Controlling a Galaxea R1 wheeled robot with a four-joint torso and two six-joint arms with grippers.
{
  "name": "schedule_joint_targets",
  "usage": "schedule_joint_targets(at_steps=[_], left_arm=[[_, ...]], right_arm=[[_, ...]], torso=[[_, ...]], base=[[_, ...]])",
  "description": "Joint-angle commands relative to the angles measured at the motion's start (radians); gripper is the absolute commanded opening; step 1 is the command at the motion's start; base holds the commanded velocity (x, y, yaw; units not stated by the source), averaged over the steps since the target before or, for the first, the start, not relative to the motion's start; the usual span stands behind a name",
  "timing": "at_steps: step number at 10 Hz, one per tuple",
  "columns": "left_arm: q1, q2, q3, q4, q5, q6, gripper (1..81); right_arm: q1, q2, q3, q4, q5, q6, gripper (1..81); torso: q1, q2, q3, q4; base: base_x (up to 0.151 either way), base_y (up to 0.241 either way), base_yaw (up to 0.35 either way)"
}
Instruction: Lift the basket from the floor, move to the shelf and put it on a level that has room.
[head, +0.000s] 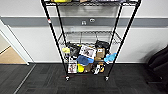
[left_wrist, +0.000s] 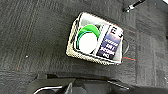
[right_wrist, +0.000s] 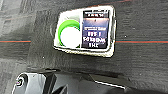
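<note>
Grey carpet floor (left_wrist: 37, 37) under basket (left_wrist: 72, 48)

The shelf (head: 87, 40) has an open middle tier (head: 87, 37) at 12 o'clock, with clutter (head: 86, 58) crowding the tier beneath. Bare floor (left_wrist: 30, 37) rings the basket (left_wrist: 96, 38).

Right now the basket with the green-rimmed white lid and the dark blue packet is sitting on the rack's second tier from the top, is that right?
Not quite. The basket with the green-rimmed white lid and the dark blue packet is sitting on the dark grey carpet floor, as both wrist views show. In the head view, the rack's second tier from the top looks bare.
</note>
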Motion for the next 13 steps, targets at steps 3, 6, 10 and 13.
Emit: schedule_joint_targets(at_steps=[3,6,10,13], left_arm=[[-0.070,-0.008,-0.012,-0.003,0.069,-0.003,81.1],[-0.092,0.006,-0.040,-0.018,0.076,-0.003,81.1],[-0.113,0.039,-0.067,-0.019,0.087,-0.004,81.1],[-0.113,0.064,-0.108,-0.019,0.090,-0.004,81.1]], right_arm=[[0.059,-0.016,-0.006,-0.001,-0.039,0.003,81.1],[0.065,-0.013,-0.009,-0.001,-0.039,0.004,81.1],[0.082,-0.007,-0.018,-0.003,-0.040,0.018,81.1],[0.087,-0.002,-0.028,-0.001,-0.040,0.020,81.1]], torso=[[0.105,-0.164,-0.153,0.000],[0.171,-0.267,-0.187,0.000],[0.244,-0.380,-0.211,0.000],[0.308,-0.481,-0.212,0.000]], base=[[0.000,0.000,0.000],[0.000,0.000,0.000],[0.000,0.000,0.000],[0.000,0.000,0.000]])
